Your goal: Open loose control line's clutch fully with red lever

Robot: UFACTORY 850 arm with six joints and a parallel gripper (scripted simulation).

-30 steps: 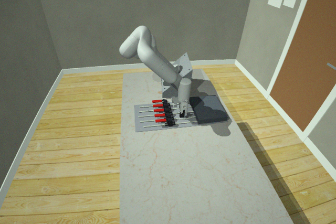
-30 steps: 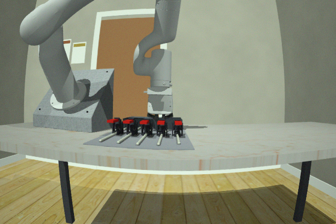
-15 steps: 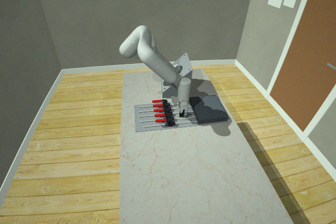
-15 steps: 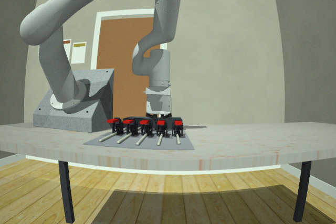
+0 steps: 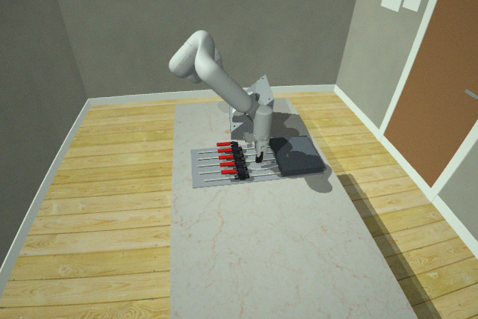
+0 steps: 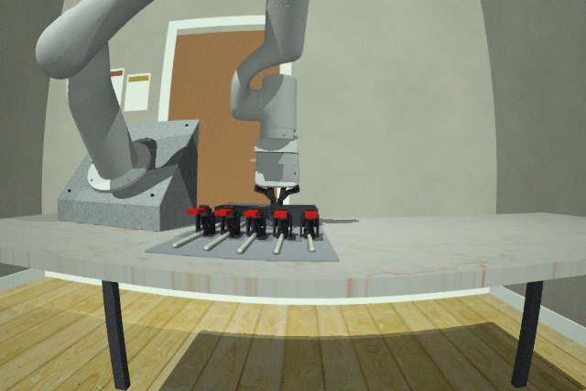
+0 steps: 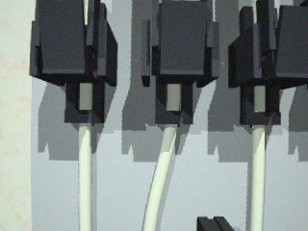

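The five red levers (image 5: 226, 163) (image 6: 280, 213) lie flat over their black clutches (image 5: 242, 172) (image 7: 183, 40), handles pointing away from the dark grey console (image 5: 302, 157). My gripper (image 5: 258, 159) (image 6: 276, 204) is shut and empty, low between the clutches and the console. In the wrist view only its black fingertip (image 7: 214, 224) shows at the bottom edge, between two lines. The line left of it (image 7: 160, 178) slants down-left and is bowed; it is the second from the front. The front line (image 7: 85, 178) and the third line (image 7: 258, 178) look straight. Contact with a line is hidden.
The clutches stand in a close row on a thin grey mat (image 5: 199, 176) (image 6: 302, 255) on the marble table (image 5: 246, 238) (image 6: 426, 244). Pale rods stick out beyond the levers. The arm's grey wedge base (image 5: 266, 90) (image 6: 108, 211) stands behind the row.
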